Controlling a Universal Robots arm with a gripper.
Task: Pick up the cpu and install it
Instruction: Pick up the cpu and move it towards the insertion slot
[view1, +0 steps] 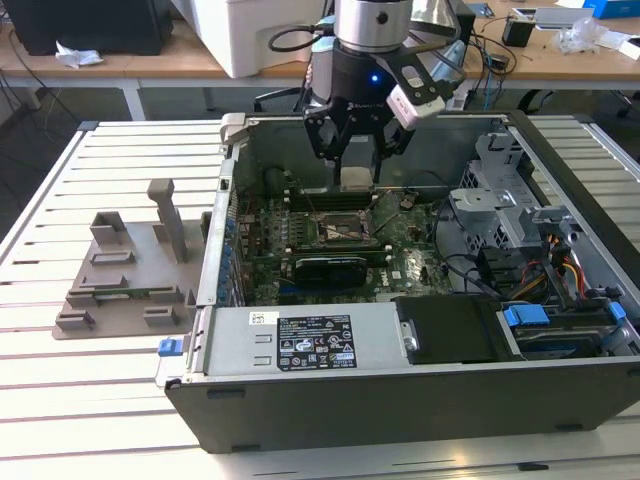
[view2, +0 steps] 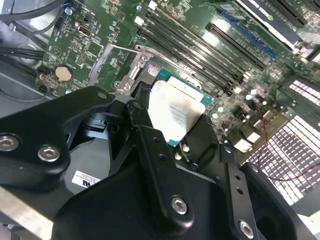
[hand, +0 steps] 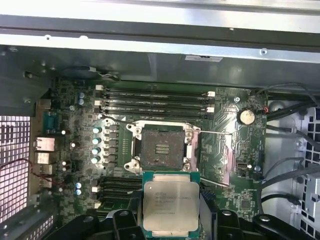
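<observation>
Plainly, the pickup is done: the pincer (view1: 357, 162) is clenched on the cpu (hand: 170, 205), gripping it by two opposite edges, with the metal top showing in both wrist views. The chip hangs inside the open case (view1: 400, 400), over the motherboard (view1: 410, 265) and apparently clear of it. The socket (hand: 159, 148) lies below and just ahead of the pincer, its cover swung open and its bed bare. Seating the chip is what remains. The grey tray (view1: 120, 280) sits on the table (view1: 100, 420), well apart from the pincer.
</observation>
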